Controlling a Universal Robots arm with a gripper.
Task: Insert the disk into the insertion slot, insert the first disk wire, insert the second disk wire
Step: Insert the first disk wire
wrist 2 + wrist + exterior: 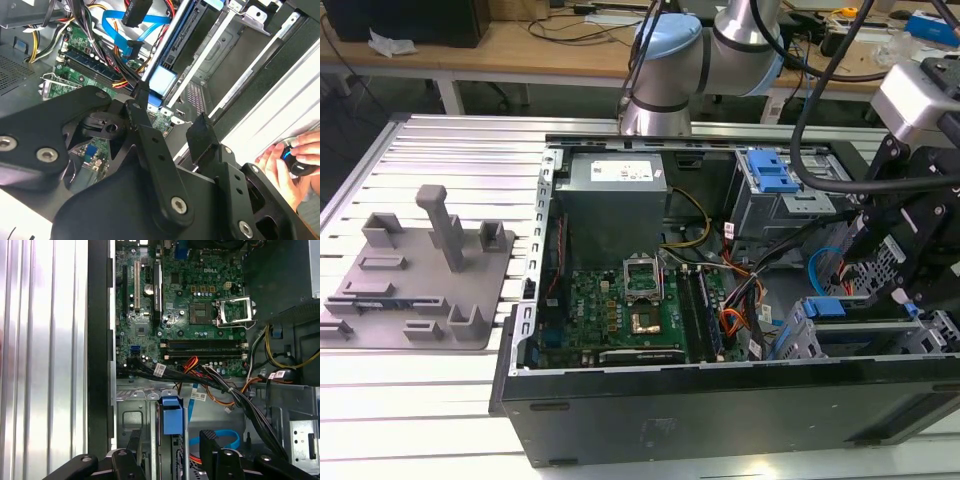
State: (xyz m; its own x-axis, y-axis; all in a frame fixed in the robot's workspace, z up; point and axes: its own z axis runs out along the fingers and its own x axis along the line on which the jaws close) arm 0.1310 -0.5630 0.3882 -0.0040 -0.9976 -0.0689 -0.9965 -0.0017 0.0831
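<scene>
A white label (620, 172) sits on the grey power supply (605, 215) in the exterior view; its rows of dark print cannot be made out. In the first wrist view a short white word (202, 271) is printed on the green motherboard (180, 305), near the processor socket (235, 310); tiny white markings run beside the board's slots and connectors, none of them legible. A white tag (159, 370) wraps the black cable bundle (210, 385); a second tag (198, 396) lies close by, and further tags (278, 375) sit on the wires beyond; no print on them can be read.
</scene>
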